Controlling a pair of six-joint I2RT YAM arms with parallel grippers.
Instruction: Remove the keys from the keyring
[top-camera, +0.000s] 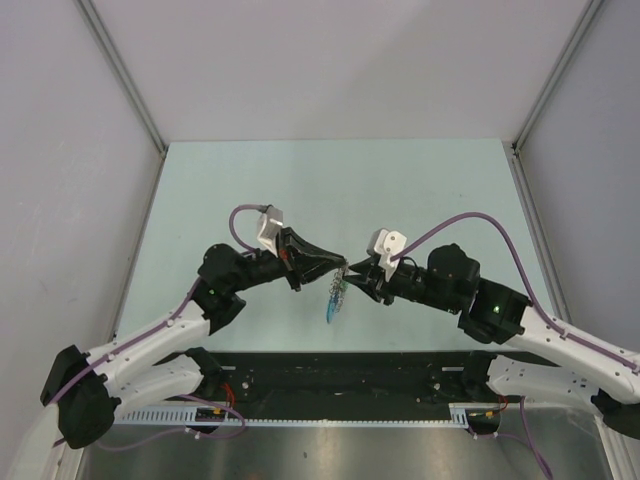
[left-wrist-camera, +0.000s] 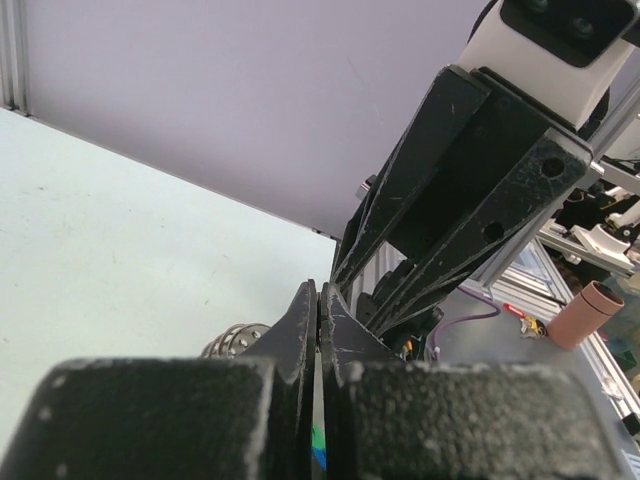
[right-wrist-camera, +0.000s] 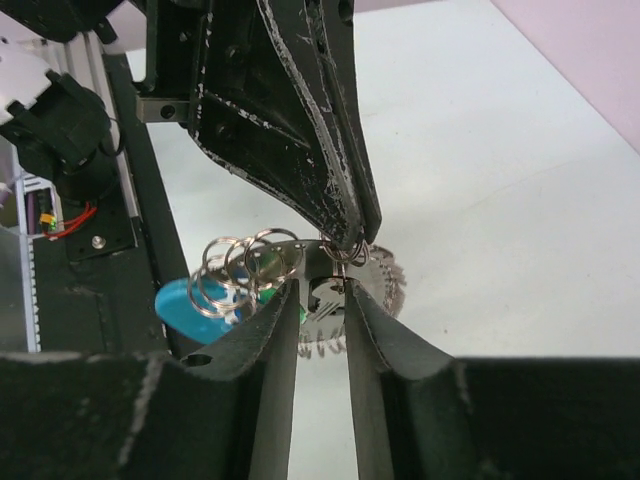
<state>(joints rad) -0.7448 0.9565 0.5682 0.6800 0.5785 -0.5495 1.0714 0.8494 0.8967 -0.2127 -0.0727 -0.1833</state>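
Flat silvery metal keys (right-wrist-camera: 378, 278), over bench (top-camera: 300, 180) near edge | left gripper (right-wrist-camera: 348, 240) pinches thin wire keyring (right-wrist-camera: 346, 254), right gripper (right-wrist-camera: 322, 290) lets go of a key | I'd twist slowly.

We are looking down on the table (top-camera: 320, 180) from high behind; wrist cameras are facing each other closely, sharing the keys (right-wrist-camera: 385, 280).
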